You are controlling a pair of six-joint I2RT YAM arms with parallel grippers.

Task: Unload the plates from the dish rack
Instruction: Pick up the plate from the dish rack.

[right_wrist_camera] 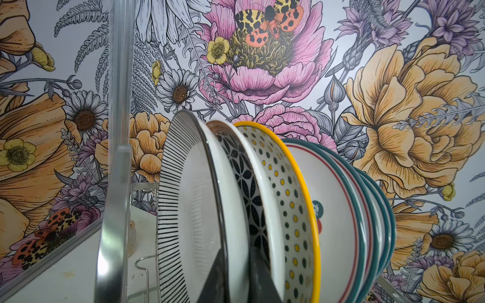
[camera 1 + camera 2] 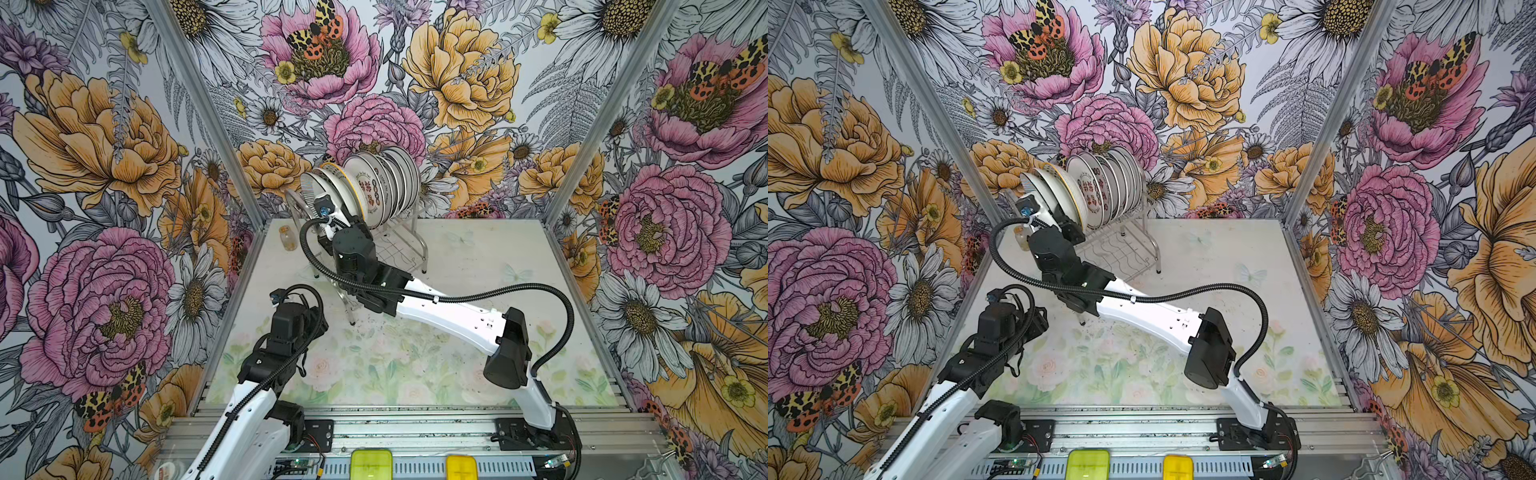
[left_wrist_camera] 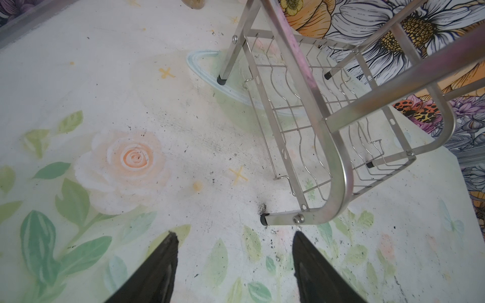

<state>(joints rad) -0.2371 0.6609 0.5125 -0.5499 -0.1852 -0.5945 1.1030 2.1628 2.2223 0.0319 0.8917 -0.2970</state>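
The plates [image 2: 374,187], where are they?

On edge in one close row on the upper tier of the dish rack [image 2: 392,249], at the far end of the table [image 2: 478,257], near the flowered back wall [image 2: 457,83]. Both top views show them so.

And the right gripper [image 1: 236,262]?

Up at the row's left end. In the right wrist view one finger lies in front of the striped plate [image 1: 189,210], the outermost one. The other lies behind it, in the gap before the plate with the black geometric pattern [image 1: 246,189]. The jaws are narrow (the plate's lower part fills the space between them), but whether they already pinch it I cannot tell.

What stands behind those two?

A dotted plate with a yellow rim [image 1: 286,199], then several teal-rimmed plates [image 1: 341,210].

The left gripper [image 3: 235,234]?

Low over the table, near one black-tipped foot [image 3: 263,219] of the rack, jaws spread wide, nothing gripped.

Anything else?

A small jar [image 2: 287,237] on the table, just beside the rack's left end.
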